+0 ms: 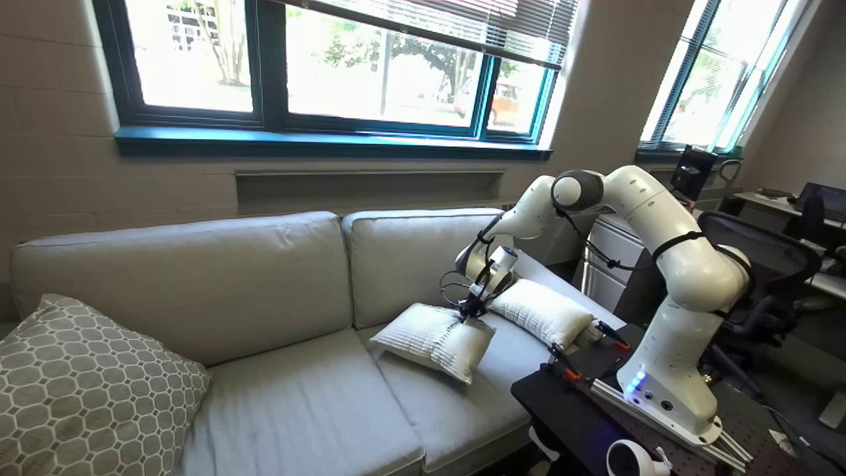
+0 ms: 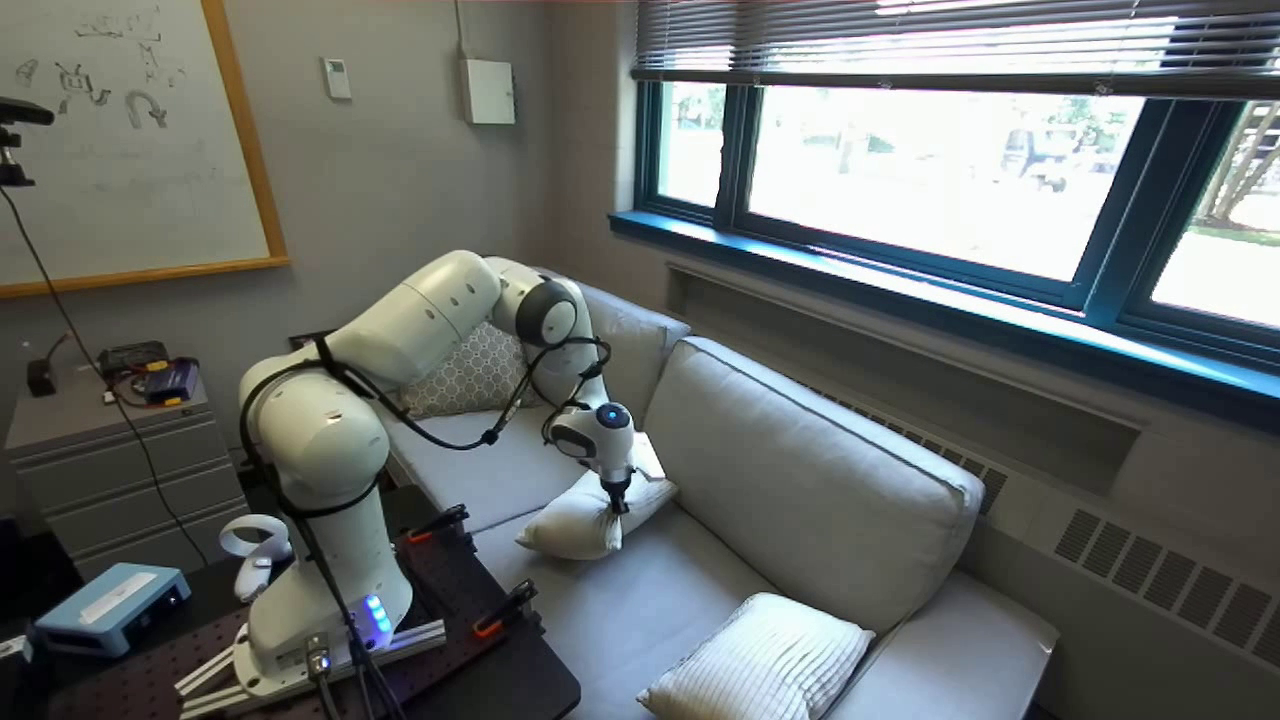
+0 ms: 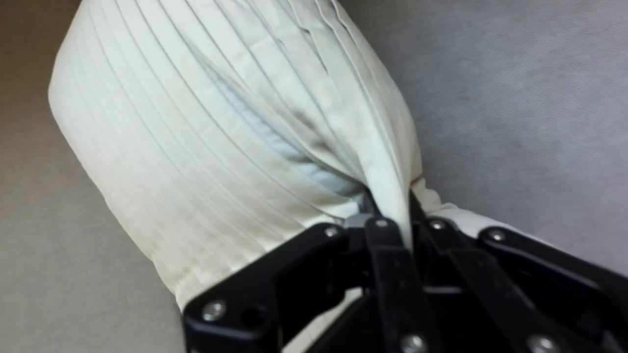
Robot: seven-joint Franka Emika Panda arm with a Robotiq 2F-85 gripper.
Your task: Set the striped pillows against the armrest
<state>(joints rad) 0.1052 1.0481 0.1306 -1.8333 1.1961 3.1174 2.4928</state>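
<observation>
Two cream striped pillows show in both exterior views. My gripper [image 1: 468,316] is shut on the striped pillow [image 1: 429,337] nearer the middle of the sofa. In the wrist view a bunched fold of that pillow [image 3: 162,142] runs up between the black fingers [image 3: 385,240]; the fingertips are partly hidden in the cloth. Whether this pillow rests on the seat or hangs just above it, I cannot tell. A second striped pillow [image 2: 765,660] lies tilted at the sofa's end, right beside the armrest [image 2: 965,650] and seemingly touching it.
A larger lattice-patterned cushion [image 1: 92,390] leans at the sofa's opposite end. Tall back cushions [image 2: 800,470] stand behind the seat. The robot's dark table [image 1: 555,396] borders the sofa front, with black-and-orange clamps [image 2: 505,610] along its edge.
</observation>
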